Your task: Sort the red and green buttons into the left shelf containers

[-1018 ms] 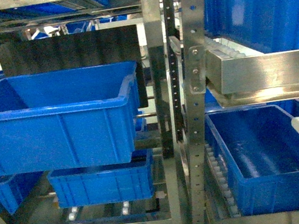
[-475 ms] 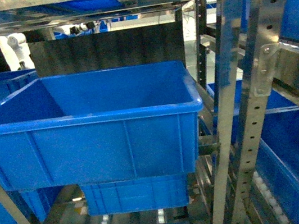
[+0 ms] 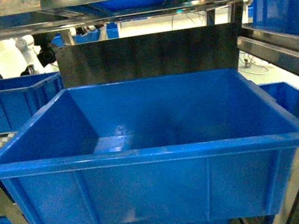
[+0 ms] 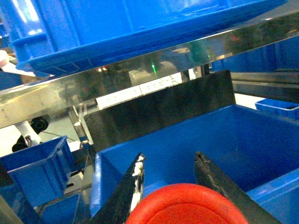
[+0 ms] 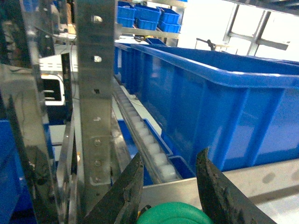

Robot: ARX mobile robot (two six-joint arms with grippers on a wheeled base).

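Buttons ride one in each gripper, presumably so both can be dropped off at the shelf in a single visit. The left gripper [image 4: 168, 165] has its jaws closed around the red button [image 4: 187, 205], wide cap facing the wrist camera, so its long axis appears to run along the fingers, body hidden beneath. It hangs near the large blue bin [image 3: 143, 147], which looks empty in the head view. The right gripper [image 5: 169, 170] clamps the green button [image 5: 174, 213] likewise, cap toward the camera, beside a steel upright [image 5: 96, 93] and roller track [image 5: 145, 140].
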